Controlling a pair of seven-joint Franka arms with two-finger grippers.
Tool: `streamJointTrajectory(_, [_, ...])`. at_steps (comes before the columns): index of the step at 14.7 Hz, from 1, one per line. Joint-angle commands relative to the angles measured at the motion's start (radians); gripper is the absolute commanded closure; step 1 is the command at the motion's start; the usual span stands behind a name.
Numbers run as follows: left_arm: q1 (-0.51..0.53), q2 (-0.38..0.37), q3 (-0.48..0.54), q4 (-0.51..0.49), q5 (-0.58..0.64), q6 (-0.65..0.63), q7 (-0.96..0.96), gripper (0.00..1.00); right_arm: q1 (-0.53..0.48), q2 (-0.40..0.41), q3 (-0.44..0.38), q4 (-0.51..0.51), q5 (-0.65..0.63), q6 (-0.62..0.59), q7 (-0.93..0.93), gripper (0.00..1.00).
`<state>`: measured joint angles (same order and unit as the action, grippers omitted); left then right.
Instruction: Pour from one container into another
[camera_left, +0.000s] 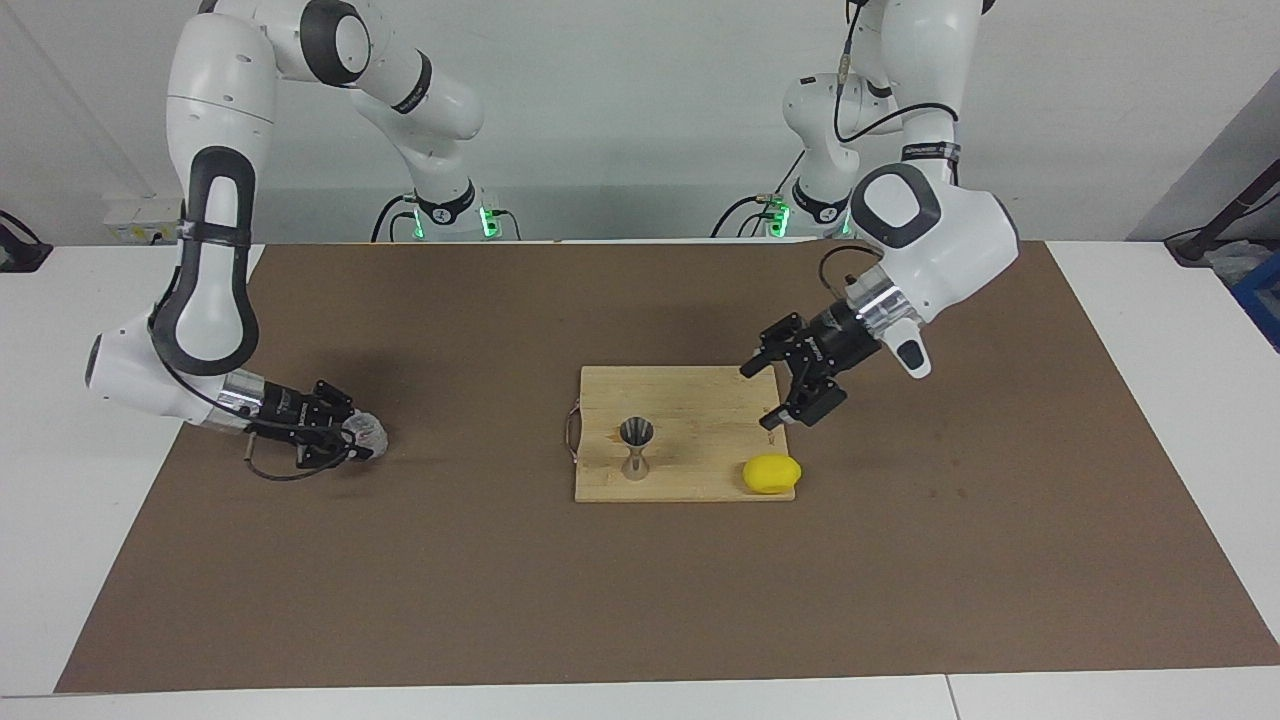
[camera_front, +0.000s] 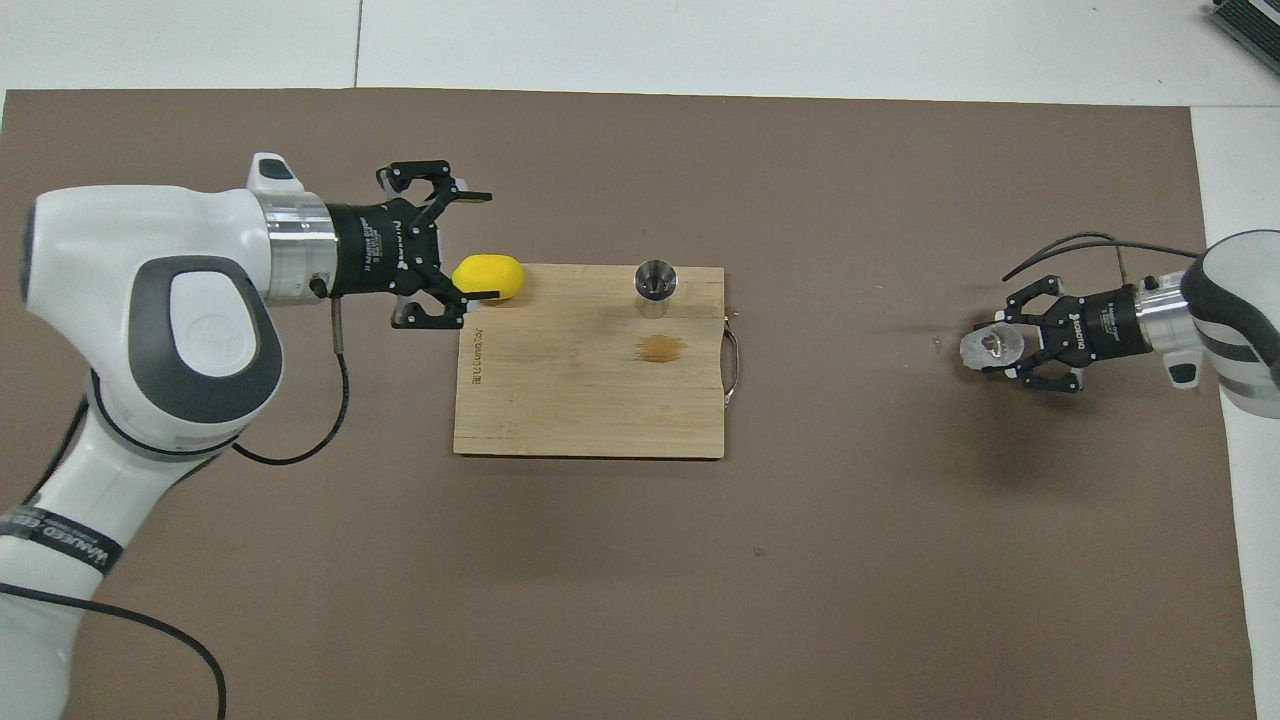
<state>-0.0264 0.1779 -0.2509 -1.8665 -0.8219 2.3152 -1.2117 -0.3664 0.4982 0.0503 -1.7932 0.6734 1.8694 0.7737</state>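
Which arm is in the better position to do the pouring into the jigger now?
The right. Its gripper is at the glass cup on the mat, fingers around it. The left gripper hangs open over the board edge near the lemon, holding nothing. The jigger stands upright on the board.

The cutting board sits at the centre of the facing view on the mat. On it stand the jigger (lower left part) and the lemon, at its lower right corner. The glass cup lies at centre left, well apart.
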Motion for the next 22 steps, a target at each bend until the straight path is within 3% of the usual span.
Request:
streamJointTrajectory(1, [0.062, -0.028, -0.007, 0.004, 0.293, -0.016, 0.0, 0.0, -0.011, -0.049, 0.005, -0.012, 0.032, -0.021, -0.025, 1.0])
streamJointTrajectory(4, [0.109, -0.029, -0.005, 0.035, 0.684, -0.014, -0.005, 0.0, 0.033, -0.102, 0.006, -0.009, 0.032, -0.003, 0.066, 1.0])
streamJointTrajectory(8, [0.138, -0.046, -0.004, 0.046, 1.024, -0.074, 0.081, 0.0, 0.176, -0.139, 0.005, 0.041, 0.015, 0.056, 0.326, 1.0])
streamJointTrajectory(14, [0.16, -0.172, -0.001, 0.047, 0.965, -0.322, 0.757, 0.0, 0.371, -0.107, 0.006, 0.197, -0.109, 0.088, 0.677, 1.0])
streamJointTrajectory(18, [0.177, -0.21, 0.001, 0.055, 0.842, -0.443, 0.909, 0.0, 0.467, -0.084, 0.006, 0.232, -0.158, 0.148, 0.797, 1.0])
streamJointTrajectory(22, [0.178, -0.245, -0.002, 0.059, 0.837, -0.585, 1.139, 0.0, 0.561, -0.018, 0.005, 0.328, -0.238, 0.165, 0.942, 1.0])
